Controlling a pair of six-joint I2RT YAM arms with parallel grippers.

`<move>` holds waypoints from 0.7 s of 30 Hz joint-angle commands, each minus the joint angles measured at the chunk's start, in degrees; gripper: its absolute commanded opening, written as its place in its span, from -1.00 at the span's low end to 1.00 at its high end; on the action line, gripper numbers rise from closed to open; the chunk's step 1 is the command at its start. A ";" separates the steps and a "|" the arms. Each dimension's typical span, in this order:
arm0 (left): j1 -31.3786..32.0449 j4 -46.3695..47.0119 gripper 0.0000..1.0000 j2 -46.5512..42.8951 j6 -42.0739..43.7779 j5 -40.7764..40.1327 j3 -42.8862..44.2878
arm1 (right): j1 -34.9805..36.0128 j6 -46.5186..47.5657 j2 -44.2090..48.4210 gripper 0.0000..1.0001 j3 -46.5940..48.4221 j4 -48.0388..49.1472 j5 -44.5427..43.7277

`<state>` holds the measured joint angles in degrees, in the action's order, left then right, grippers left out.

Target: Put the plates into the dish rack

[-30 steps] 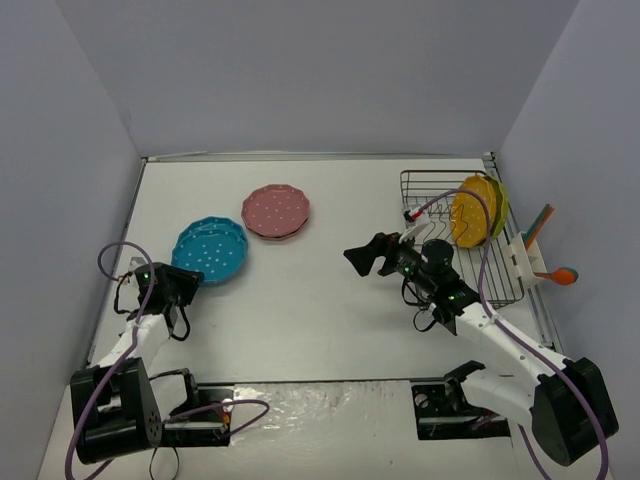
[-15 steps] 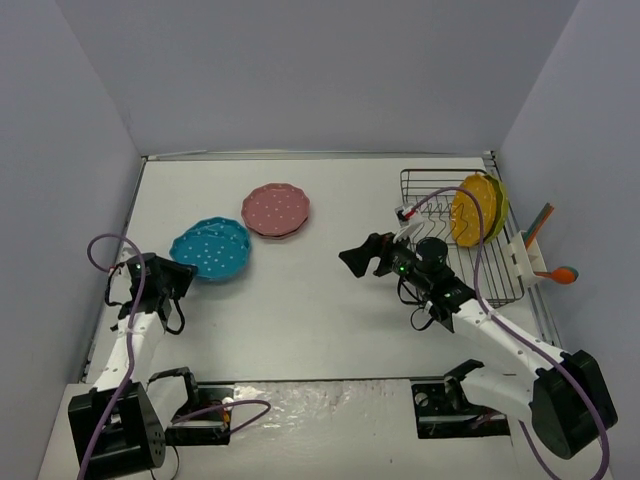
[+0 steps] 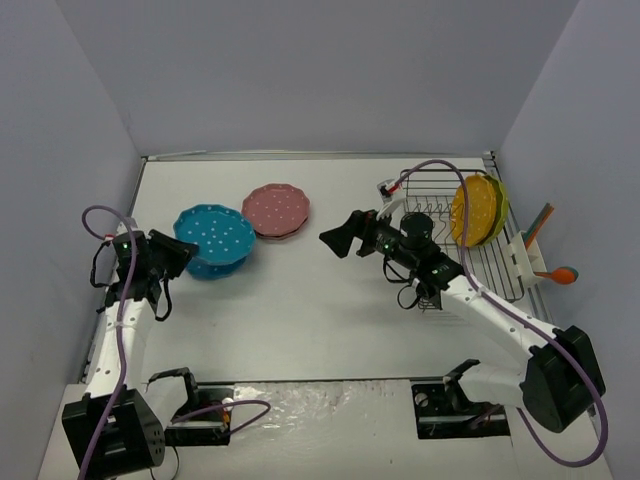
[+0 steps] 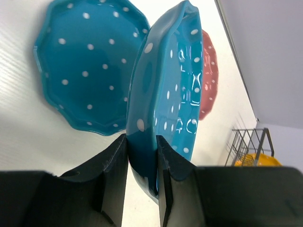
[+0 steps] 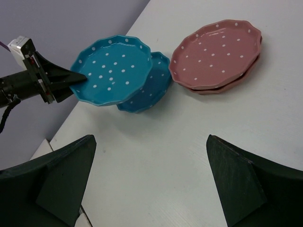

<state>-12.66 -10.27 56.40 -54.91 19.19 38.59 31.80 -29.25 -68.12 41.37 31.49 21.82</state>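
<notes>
My left gripper [image 3: 178,256] is shut on the rim of a blue polka-dot plate [image 3: 215,233] and holds it lifted over a second blue plate [image 3: 222,266] on the table. In the left wrist view the held plate [image 4: 175,85] stands on edge between the fingers, with the other blue plate [image 4: 80,71] lying flat behind. Two stacked pink plates [image 3: 276,210] lie farther back. My right gripper [image 3: 335,240] is open and empty, right of the pink plates [image 5: 215,54]. The black wire dish rack [image 3: 500,280] at far right holds an orange-yellow plate [image 3: 472,212] and a yellow-green plate [image 3: 498,205] upright.
A white utensil holder [image 3: 522,262] with an orange spoon and a teal-orange utensil hangs on the rack's right side. Grey walls close in on the left, back and right. Purple cables loop off both arms.
My left gripper has risen and moved back, lifting the blue plate off the other blue plate. My right gripper has moved left and away from the rack, towards the pink plates.
</notes>
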 commanded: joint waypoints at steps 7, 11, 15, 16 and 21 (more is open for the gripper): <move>1.00 23.85 -1.00 -3.19 -4.88 24.67 5.21 | 1.96 -10.97 -12.25 1.00 13.06 4.71 5.67; 1.93 30.03 -1.00 -2.70 -7.48 28.34 4.47 | 3.08 -11.71 -15.98 1.00 17.49 5.33 7.18; 2.74 35.28 -1.00 -2.64 -9.41 29.94 3.47 | 3.92 -11.66 -20.33 1.00 20.31 4.73 8.38; 3.05 35.76 -1.00 -2.58 -9.68 30.13 3.33 | 4.10 -11.91 -21.04 1.00 20.72 5.16 8.75; 4.36 38.86 -1.00 -2.11 -10.53 31.37 2.67 | 4.96 -12.66 -23.82 1.00 22.89 7.16 9.78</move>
<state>-9.17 12.53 56.29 -60.86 45.49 39.16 35.89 -40.74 -90.74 60.08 32.68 29.12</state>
